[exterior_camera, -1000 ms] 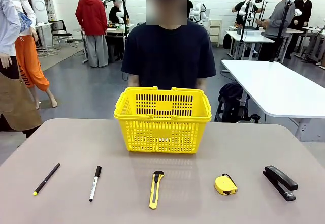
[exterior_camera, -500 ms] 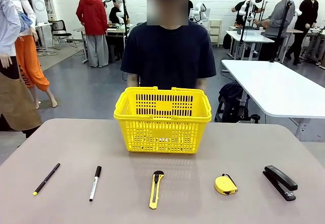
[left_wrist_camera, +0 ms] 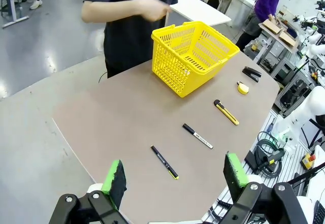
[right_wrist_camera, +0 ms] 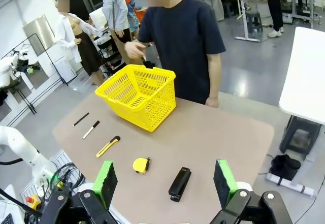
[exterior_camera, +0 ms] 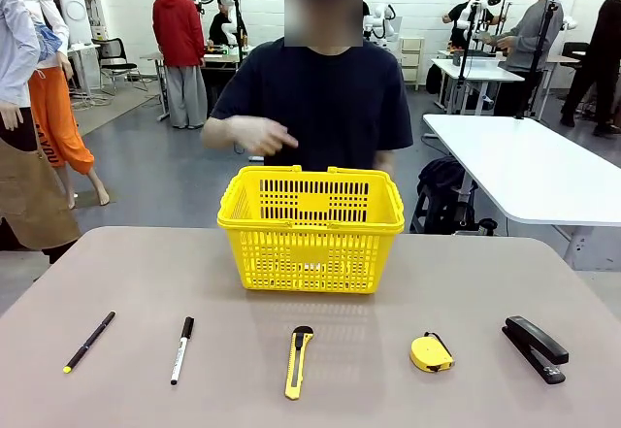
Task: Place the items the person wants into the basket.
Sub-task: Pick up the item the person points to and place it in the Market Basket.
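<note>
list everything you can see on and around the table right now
table: 1, beige-grey, between robot and person
basket: 1, bright yellow, far middle of the table, upright
pen: 1, black with yellow-green tip, near row, far left
marker: 1, white with black cap, right of the pen
box cutter: 1, yellow and black, near row, middle
tape measure: 1, yellow, right of the box cutter
stapler: 1, black, near row, far right
person: 1, dark navy T-shirt, behind the basket
person's hand: 1, bare, at chest height above the basket
left gripper: 1, black with green pads, open, above the table
right gripper: 1, same colours, open, above the table
</note>
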{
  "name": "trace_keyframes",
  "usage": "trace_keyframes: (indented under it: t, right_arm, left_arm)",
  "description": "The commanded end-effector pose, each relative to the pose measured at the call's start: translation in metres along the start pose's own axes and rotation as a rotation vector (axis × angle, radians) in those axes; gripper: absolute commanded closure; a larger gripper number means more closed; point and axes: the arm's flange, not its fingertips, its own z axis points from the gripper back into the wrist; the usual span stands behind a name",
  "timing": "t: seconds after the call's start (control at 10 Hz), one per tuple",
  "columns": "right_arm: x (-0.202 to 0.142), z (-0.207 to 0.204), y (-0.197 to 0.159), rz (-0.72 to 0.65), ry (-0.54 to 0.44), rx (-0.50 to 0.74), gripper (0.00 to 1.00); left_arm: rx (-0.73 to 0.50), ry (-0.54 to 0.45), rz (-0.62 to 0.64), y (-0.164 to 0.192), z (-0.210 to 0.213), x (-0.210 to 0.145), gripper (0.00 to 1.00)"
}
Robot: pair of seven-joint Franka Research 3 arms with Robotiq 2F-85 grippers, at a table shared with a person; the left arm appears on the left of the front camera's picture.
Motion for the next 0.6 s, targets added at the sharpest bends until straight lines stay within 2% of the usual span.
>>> trace_keyframes:
  t: [0.0,0.5]
  right_arm:
    - [0.0017,-0.0012,0.0004,0.014,-0.021,0.015,0.00]
    - [0.0017,-0.0012,0.0004,0.014,-0.021,0.015,0.00]
  left_arm:
    - [-0.013,-0.017,-0.025,0.0019,0.0022,0.0009,0.00]
    - [-0.013,-0.017,-0.025,0.0019,0.0022,0.0009,0.00]
